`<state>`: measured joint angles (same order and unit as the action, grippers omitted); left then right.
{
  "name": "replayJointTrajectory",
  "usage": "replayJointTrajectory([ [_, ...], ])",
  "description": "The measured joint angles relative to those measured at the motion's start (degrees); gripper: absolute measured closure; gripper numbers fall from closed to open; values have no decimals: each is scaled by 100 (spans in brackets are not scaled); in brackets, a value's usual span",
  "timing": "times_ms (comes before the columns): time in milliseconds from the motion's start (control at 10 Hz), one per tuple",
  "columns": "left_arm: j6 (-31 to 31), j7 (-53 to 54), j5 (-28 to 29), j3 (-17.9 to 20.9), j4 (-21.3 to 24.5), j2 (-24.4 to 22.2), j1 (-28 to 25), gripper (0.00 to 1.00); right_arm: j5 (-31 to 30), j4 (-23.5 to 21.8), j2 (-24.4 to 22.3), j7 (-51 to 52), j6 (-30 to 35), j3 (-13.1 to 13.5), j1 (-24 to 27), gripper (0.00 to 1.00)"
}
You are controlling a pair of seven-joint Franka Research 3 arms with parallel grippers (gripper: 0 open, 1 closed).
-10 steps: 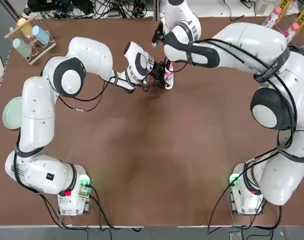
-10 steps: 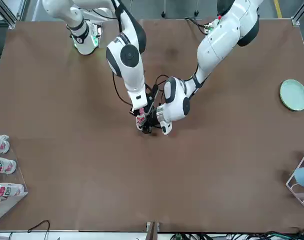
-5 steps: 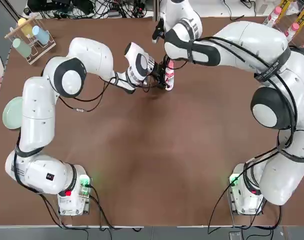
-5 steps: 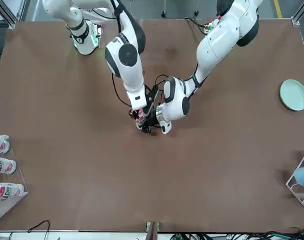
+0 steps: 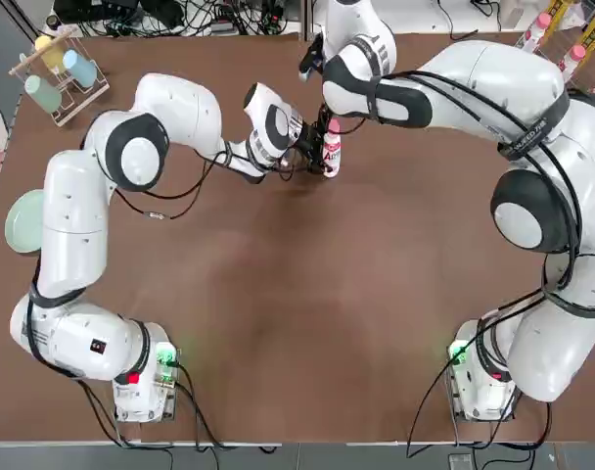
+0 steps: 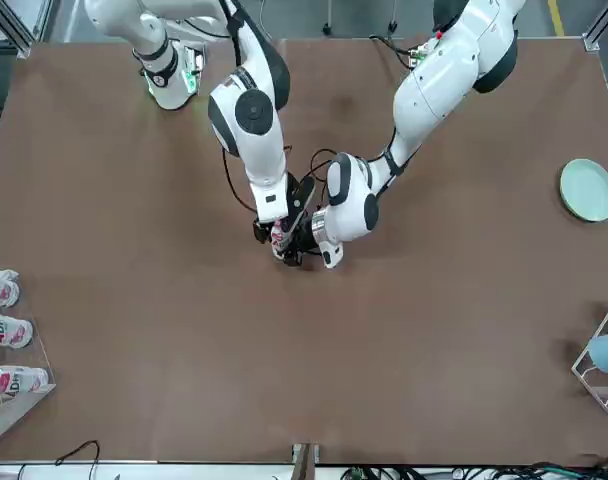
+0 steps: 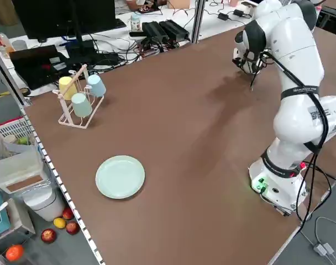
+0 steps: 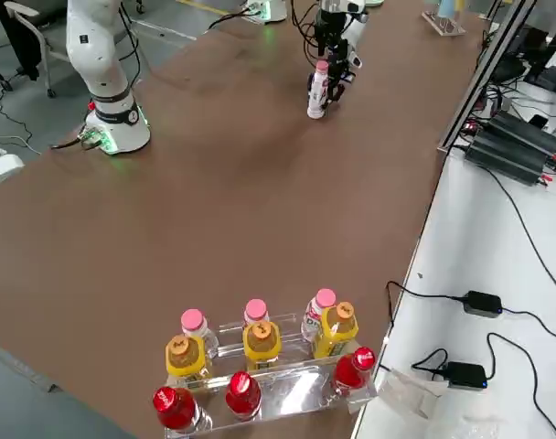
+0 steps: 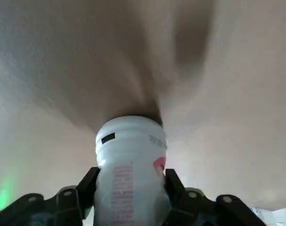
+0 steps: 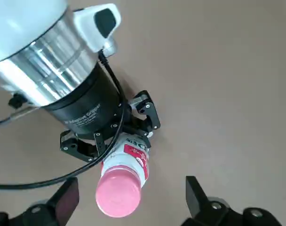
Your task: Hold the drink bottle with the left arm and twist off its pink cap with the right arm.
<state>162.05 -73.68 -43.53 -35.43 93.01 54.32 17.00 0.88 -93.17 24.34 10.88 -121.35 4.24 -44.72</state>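
The drink bottle (image 5: 330, 152) stands upright at the table's far middle, white with red-pink print. Its pink cap (image 10: 118, 193) sits on the neck, also seen as the pink cap (image 8: 322, 66) from the right side. My left gripper (image 10: 111, 140) reaches in sideways and is shut on the bottle's (image 9: 130, 160) lower body, one finger (image 9: 85, 187) on each side. Directly above the cap hovers my right gripper (image 10: 131, 206), open; its fingers (image 10: 64, 200) stand wide on either side of the cap and do not touch it.
A clear rack (image 8: 260, 370) of pink-, yellow- and red-capped bottles stands at the table's far right corner. A green plate (image 5: 23, 221) lies by the left edge, and a cup rack (image 5: 58, 69) stands at the far left corner. Bare brown table (image 5: 307, 313) lies between the arm bases.
My right gripper has opened off the pink cap and drawn slightly up and away. The cap stays on the bottle. The left gripper keeps its hold.
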Motion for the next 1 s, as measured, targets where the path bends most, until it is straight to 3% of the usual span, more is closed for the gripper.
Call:
replayJointTrajectory([
  [1000, 0, 0, 0, 0, -1, 2, 0, 37, 480, 46, -90, -4069, 236, 3, 286, 0],
])
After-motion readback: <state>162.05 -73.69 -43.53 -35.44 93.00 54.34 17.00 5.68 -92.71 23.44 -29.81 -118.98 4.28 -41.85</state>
